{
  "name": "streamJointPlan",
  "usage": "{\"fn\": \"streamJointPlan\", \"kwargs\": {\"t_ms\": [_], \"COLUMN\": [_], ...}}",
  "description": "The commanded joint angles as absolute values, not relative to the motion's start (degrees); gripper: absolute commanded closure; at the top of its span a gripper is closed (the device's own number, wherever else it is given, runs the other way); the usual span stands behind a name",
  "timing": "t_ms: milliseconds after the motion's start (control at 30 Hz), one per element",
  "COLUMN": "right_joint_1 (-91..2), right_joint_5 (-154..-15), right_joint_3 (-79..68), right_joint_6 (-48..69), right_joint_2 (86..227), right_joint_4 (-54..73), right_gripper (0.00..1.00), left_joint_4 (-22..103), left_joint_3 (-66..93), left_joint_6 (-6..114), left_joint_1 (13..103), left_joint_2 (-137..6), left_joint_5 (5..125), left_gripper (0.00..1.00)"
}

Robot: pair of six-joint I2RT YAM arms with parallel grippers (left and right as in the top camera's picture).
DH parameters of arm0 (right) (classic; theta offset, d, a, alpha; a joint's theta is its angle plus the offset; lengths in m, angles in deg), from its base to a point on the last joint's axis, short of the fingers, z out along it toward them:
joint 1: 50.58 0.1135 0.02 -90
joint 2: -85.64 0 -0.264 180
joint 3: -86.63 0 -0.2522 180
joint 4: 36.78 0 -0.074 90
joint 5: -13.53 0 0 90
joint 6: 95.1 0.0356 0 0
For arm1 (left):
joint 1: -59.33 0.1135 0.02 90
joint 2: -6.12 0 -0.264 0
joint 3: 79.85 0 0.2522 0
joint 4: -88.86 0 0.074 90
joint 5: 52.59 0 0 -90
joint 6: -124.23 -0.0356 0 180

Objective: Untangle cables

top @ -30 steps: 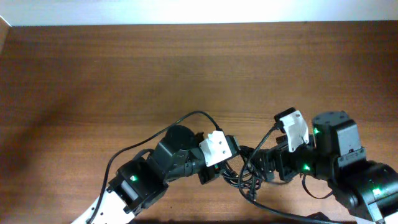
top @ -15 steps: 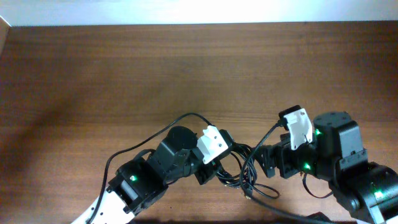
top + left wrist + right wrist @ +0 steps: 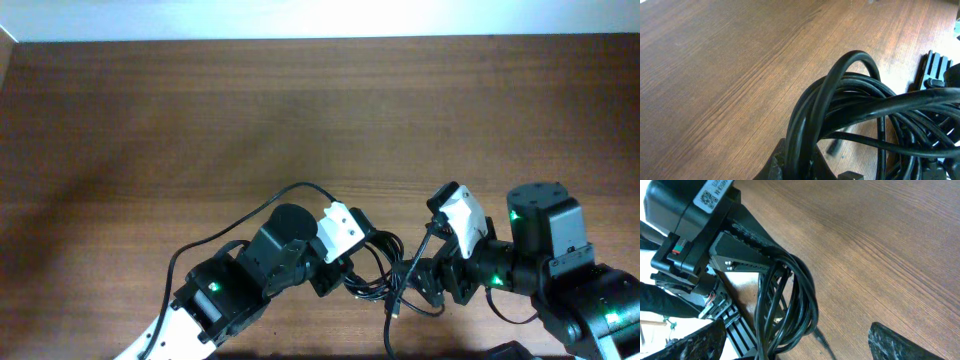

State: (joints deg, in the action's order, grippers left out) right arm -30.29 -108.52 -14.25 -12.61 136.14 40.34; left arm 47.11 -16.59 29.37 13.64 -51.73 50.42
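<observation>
The cables [image 3: 386,268] are a tangled bundle of thin black cords low in the middle of the table, between my two arms. My left gripper [image 3: 345,275] is shut on several strands of the cables [image 3: 855,97]; its jaws [image 3: 800,162] clamp them at the bottom of the left wrist view. My right gripper [image 3: 427,285] is open just right of the bundle. In the right wrist view its fingers [image 3: 800,347] are wide apart, with loops of the cables [image 3: 792,305] hanging between them. A small plug end [image 3: 822,340] hangs from the bundle.
The brown wooden table [image 3: 200,120] stretches to the back and left. A white wall edge [image 3: 320,15] runs along the far side. The left arm's black gripper body [image 3: 700,215] fills the upper left of the right wrist view.
My right gripper has swung left and down toward the bundle, now with its fingers on either side of the loops. My left gripper still holds the cables and has shifted only slightly.
</observation>
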Motion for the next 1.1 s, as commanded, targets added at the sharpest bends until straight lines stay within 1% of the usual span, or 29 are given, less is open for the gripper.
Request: {"fn": "streamJointPlan", "kwargs": {"t_ms": [0,100,167,200,233,300,333,500,533,567,600,633,733,767,867,933,967,1033,1067], "right_joint_1": [-30.3,-30.3,-30.3,-30.3,-30.4,-30.4,-30.4,-30.4,-30.4,-30.4,-30.4,-30.4,-30.4,-30.4,-30.4,-30.4,-30.4,-30.4,-30.4], "right_joint_5": [-112.9,-112.9,-112.9,-112.9,-112.9,-112.9,-112.9,-111.6,-111.5,-110.3,-107.7,-107.3,-107.2,-106.3,-104.0,-104.5,-106.9,-117.0,-119.0], "right_joint_3": [-13.8,-13.8,-13.8,-13.8,-13.8,-13.8,-13.8,-13.8,-13.8,-13.8,-13.8,-13.8,-13.8,-13.8,-13.8,-13.8,-13.8,-13.8,-13.8], "right_joint_6": [-15.8,-15.8,-15.8,-15.8,-15.8,-15.8,-15.8,-15.6,-15.6,-15.0,-13.3,-13.2,-14.0,-14.8,-14.8,-15.1,-17.2,-27.1,-29.6], "right_joint_2": [135.9,135.9,136.2,136.5,136.6,136.6,136.6,136.6,136.6,136.6,136.6,136.6,136.6,136.6,136.6,136.6,136.6,136.5,136.5], "right_joint_4": [41.1,42.2,42.8,42.8,42.8,42.8,42.8,42.8,42.8,42.8,42.8,42.8,42.8,42.6,42.5,42.3,42.1,41.9,41.9], "right_gripper": [0.10,0.09,0.11,0.25,0.49,0.75,0.96,0.96,0.96,0.96,0.96,0.96,0.96,0.96,0.96,0.96,0.96,0.96,0.96], "left_joint_4": [52.0,56.7,58.3,58.8,58.8,58.7,58.8,58.7,58.5,58.5,58.1,57.6,48.8,46.7,45.2,43.6,42.6,40.5,40.5], "left_joint_3": [-15.6,-15.6,-15.6,-15.6,-15.6,-15.6,-15.6,-15.6,-15.6,-15.6,-15.6,-15.6,-15.6,-15.6,-15.6,-15.6,-15.6,-15.6,-15.6], "left_joint_6": [30.1,30.1,30.1,30.1,30.1,30.1,30.1,30.2,30.1,30.1,30.1,30.1,30.7,33.0,36.6,36.6,36.6,38.4,39.4], "left_joint_1": [13.6,13.6,13.6,13.6,13.6,13.6,13.6,13.6,13.6,13.6,13.6,13.6,14.9,16.7,21.8,24.1,24.3,24.3,24.3], "left_joint_2": [-50.8,-50.8,-50.8,-50.8,-50.8,-50.8,-50.8,-50.8,-50.8,-50.8,-50.7,-50.7,-49.5,-48.0,-44.4,-42.9,-42.9,-43.0,-43.0], "left_joint_5": [55.7,57.8,59.8,60.8,60.8,60.8,60.8,60.6,60.6,60.6,60.6,60.6,52.3,50.9,50.9,51.1,51.1,51.1,51.8], "left_gripper": [1.00,1.00,1.00,1.00,1.00,1.00,1.00,1.00,0.98,0.82,0.10,0.01,0.01,0.01,0.01,0.01,0.01,0.01,0.01]}}
